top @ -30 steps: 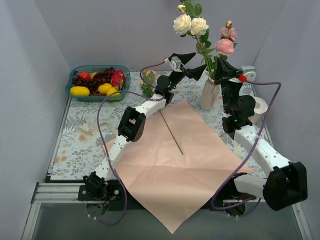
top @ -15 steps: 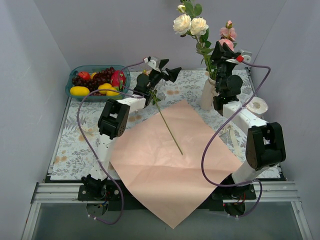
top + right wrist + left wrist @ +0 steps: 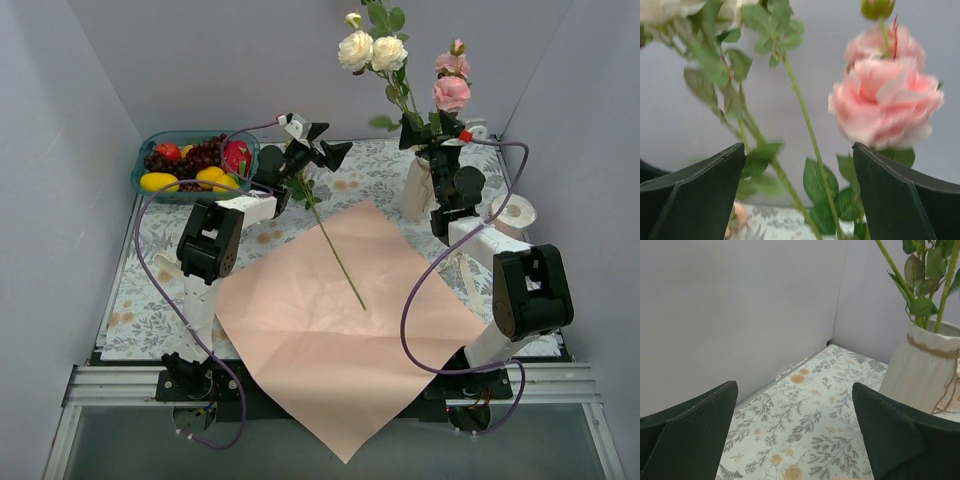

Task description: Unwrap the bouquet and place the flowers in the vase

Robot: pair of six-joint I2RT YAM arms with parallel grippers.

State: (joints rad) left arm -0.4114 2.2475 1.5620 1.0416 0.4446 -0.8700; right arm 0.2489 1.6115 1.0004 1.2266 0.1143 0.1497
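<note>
The off-white vase [image 3: 414, 192] stands at the back right and holds cream roses [image 3: 372, 50] and a pink rose [image 3: 451, 92]. My right gripper [image 3: 430, 128] hovers open just above the vase's rim, with green stems [image 3: 812, 145] passing loose between its fingers and the pink rose [image 3: 885, 100] close ahead. One more flower lies with its stem [image 3: 338, 255] on the spread pink-salmon paper [image 3: 340, 350]; its bloom is hidden behind my left gripper [image 3: 328, 142]. That gripper is open and empty above the stem's far end, and faces the vase [image 3: 925, 371].
A teal tray [image 3: 150, 145] of fruit sits at the back left. A white tape roll [image 3: 517, 212] lies right of the vase. The paper overhangs the table's front edge. Grey walls close in the back and both sides.
My right gripper has opened and let go of the stems in the vase, and the blooms have swung slightly left. My left arm has drawn back to the left, its gripper still open.
</note>
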